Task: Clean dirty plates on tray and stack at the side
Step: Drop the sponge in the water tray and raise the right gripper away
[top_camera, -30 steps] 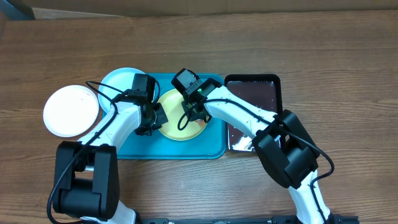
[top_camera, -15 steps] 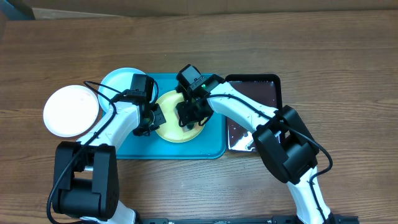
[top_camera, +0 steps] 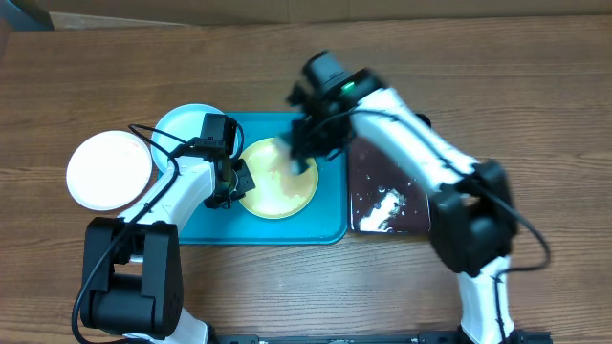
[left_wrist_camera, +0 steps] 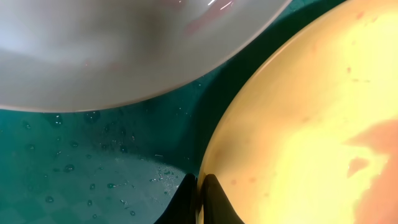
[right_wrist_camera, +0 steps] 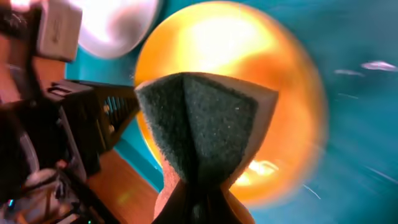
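**Plate handling: current state**

1. Locate the yellow plate point(top_camera: 277, 179). It lies flat in the middle of the tray point(top_camera: 325, 229), at the centre of the overhead frame. The light blue plate point(top_camera: 182, 124) overlaps the tray's upper left corner. The white plate point(top_camera: 108, 170) sits on the desk point(top_camera: 535, 86), left of the tray and apart from it.

2. Check the left fingers point(left_wrist_camera: 214, 202). They are clenched on the yellow plate's left rim, one above and one below the edge. Water droplets cover the tray around them.

3. Check the right fingers point(right_wrist_camera: 171, 205). They are clamped on a dark green sponge point(right_wrist_camera: 205, 118), which hangs over the plate's upper right part. It is lifted clear of the plate.

4. Treat the plate as stiff, shallow and probably light. Its face looks glossy and carries reddish smears, so expect it to be slippery when wet.

5. Take hold at the rim only; the flat centre gives nothing to pinch. Judge the rim pinch adequate for steadying the plate, but likely to slip or pivot under hard scrubbing. Press the sponge, which looks soft, downward rather than sideways.

6. Keep clear of the dark tray point(top_camera: 387, 182) at the right.
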Robot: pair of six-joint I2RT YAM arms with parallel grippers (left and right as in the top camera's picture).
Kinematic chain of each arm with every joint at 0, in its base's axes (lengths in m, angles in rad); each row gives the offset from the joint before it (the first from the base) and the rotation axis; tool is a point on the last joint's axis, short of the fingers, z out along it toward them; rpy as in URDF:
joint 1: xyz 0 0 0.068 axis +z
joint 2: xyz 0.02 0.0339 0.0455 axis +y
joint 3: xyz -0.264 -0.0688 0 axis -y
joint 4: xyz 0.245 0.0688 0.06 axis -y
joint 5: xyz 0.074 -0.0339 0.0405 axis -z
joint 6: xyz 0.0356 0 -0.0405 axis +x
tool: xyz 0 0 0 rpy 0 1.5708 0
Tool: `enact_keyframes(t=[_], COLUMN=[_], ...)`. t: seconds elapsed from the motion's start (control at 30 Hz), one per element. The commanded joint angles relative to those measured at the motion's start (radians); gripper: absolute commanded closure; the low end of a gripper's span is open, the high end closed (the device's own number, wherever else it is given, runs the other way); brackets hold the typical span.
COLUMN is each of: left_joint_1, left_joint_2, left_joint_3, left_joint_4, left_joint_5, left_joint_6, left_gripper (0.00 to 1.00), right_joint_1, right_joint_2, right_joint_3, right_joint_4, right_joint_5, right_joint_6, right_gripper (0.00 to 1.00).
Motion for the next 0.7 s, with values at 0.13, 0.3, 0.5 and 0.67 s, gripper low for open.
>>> enact_keyframes(t=[0.13, 0.3, 0.5, 0.67], left_joint_1=[-0.005, -0.005, -0.005, -0.005], left_joint_2=[0.011, 0.011, 0.011, 0.011], left_joint_3=[-0.01, -0.01, -0.01, -0.01], left_joint_4=[0.01, 0.011, 0.012, 0.013], left_joint_5=[0.016, 0.018, 0.023, 0.023], left_joint_6=[0.008, 0.008, 0.008, 0.008], left_gripper=[0.96, 0.96, 0.96, 0.96], right_joint_1=[-0.148, -0.183, -0.197, -0.196], right_joint_2=[-0.104, -0.104, -0.104, -0.104], right_joint_3=[0.007, -0.111, -0.284, -0.383], right_joint_4=[-0.215, -0.209, -0.056, 0.08], right_joint_5=[0.375, 0.499, 0.587, 0.586], right_joint_6=[-0.021, 0.011, 0.066, 0.065], right_gripper=[0.96, 0.96, 0.96, 0.95])
